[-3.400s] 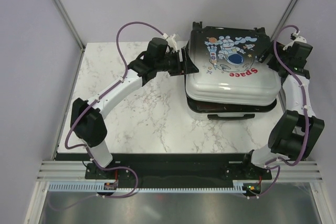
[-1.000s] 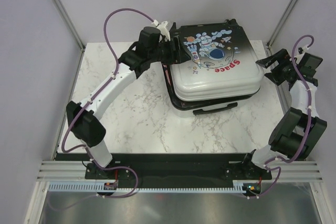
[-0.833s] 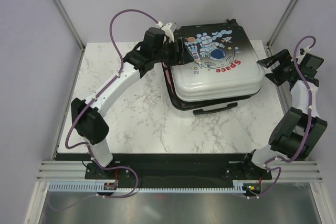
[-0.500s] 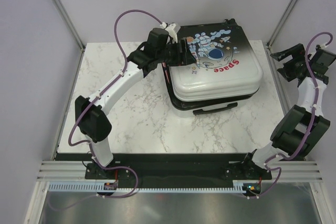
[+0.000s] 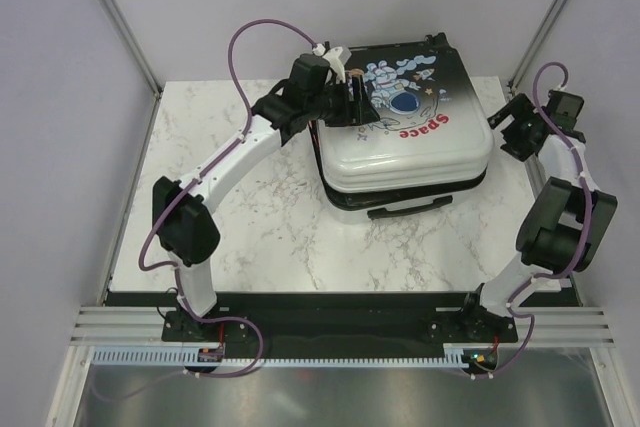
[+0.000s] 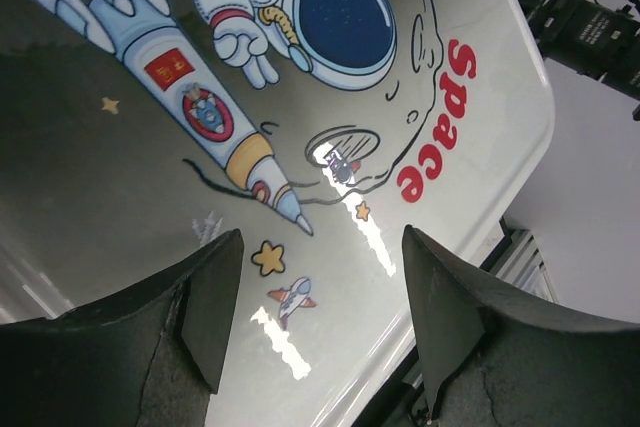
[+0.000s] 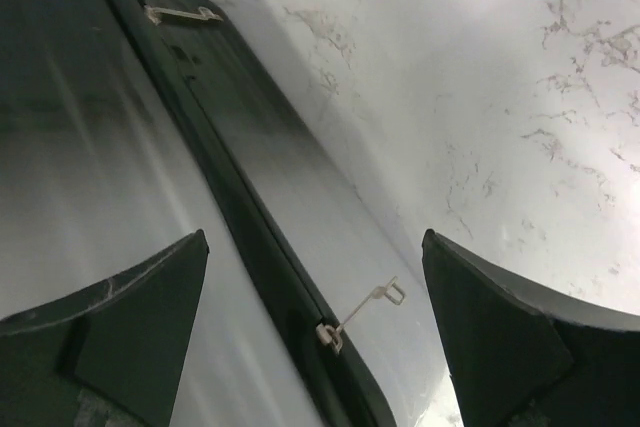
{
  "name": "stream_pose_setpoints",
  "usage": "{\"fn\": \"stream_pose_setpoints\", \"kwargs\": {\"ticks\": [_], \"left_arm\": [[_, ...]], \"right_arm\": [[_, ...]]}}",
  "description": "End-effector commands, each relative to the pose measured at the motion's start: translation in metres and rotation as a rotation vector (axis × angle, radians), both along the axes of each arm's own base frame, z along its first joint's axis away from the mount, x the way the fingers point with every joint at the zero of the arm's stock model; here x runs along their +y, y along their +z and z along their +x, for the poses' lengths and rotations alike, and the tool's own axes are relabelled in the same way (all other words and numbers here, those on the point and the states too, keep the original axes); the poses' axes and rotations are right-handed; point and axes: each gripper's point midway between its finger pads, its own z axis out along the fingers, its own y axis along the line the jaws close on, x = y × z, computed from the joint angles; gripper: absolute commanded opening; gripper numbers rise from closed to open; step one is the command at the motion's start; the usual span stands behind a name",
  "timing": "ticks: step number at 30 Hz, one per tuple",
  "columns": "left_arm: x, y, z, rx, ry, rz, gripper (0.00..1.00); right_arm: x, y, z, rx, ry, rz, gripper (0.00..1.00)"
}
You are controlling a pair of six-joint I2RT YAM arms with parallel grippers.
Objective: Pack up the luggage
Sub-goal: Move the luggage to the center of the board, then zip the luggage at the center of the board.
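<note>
Here, hovering the left gripper (image 6: 320, 237), spread and empty, over the luggage (image 5: 410, 147) lying flat a little right of centre on the tabletop (image 5: 260, 217); poising the right gripper (image 7: 312, 237), likewise released, beside its side seam.

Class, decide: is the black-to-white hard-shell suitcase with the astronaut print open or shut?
Shut: the black-to-white hard-shell astronaut suitcase lies flat with both shells together, only a dark seam between them. Zipped or not: cannot tell.
</note>
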Motion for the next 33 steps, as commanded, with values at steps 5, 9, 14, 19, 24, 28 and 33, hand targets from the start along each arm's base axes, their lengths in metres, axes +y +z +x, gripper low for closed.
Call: {"fn": "stream_pose_setpoints", "kwargs": {"ticks": [5, 9, 14, 19, 24, 28, 33], "left_arm": [[-0.011, 0.038, 0.007, -0.116, -0.023, -0.041, 0.72], [-0.011, 0.039, 0.009, -0.12, -0.011, -0.043, 0.72], [-0.014, 0.039, 0.01, -0.127, -0.019, -0.044, 0.72], [-0.015, 0.024, 0.012, -0.117, -0.025, -0.018, 0.72], [-0.005, 0.003, 0.009, -0.085, -0.001, 0.028, 0.72], [0.007, 0.013, 0.0, -0.09, 0.022, 0.026, 0.72], [0.055, 0.033, 0.008, -0.022, 0.144, -0.047, 0.73]], "right_arm": [[0.075, -0.021, -0.003, 0.042, 0.274, -0.068, 0.96], [0.13, -0.025, -0.021, 0.047, 0.427, -0.043, 0.96], [0.188, -0.042, -0.049, 0.091, 0.574, -0.065, 0.96], [0.211, -0.043, -0.063, 0.096, 0.634, -0.067, 0.96], [0.198, -0.037, -0.07, 0.081, 0.661, -0.1, 0.97], [0.177, -0.012, -0.092, -0.018, 0.692, 0.001, 0.97], [0.206, 0.002, -0.137, -0.148, 0.834, 0.111, 0.94]]}}
